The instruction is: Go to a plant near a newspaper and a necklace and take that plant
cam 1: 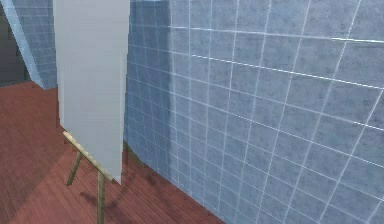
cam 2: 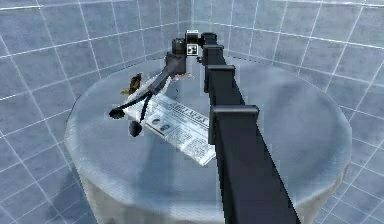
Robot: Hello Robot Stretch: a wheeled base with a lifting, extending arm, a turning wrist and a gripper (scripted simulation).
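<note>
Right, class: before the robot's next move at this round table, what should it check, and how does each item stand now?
1. The dark square arm reaches over the round grey-blue tabletop: ok.
2. The flat grey printed newspaper lies on that tabletop: ok.
3. The small dark-and-yellow blob by the jaws is the plant: cannot tell.
4. The necklace is located nearby: cannot tell.
5. The jaws hold something: not ok; they are empty.
6. Room to drive forward: not ok; a white canvas on a wooden easel and a blue tiled wall stand close ahead.
</note>
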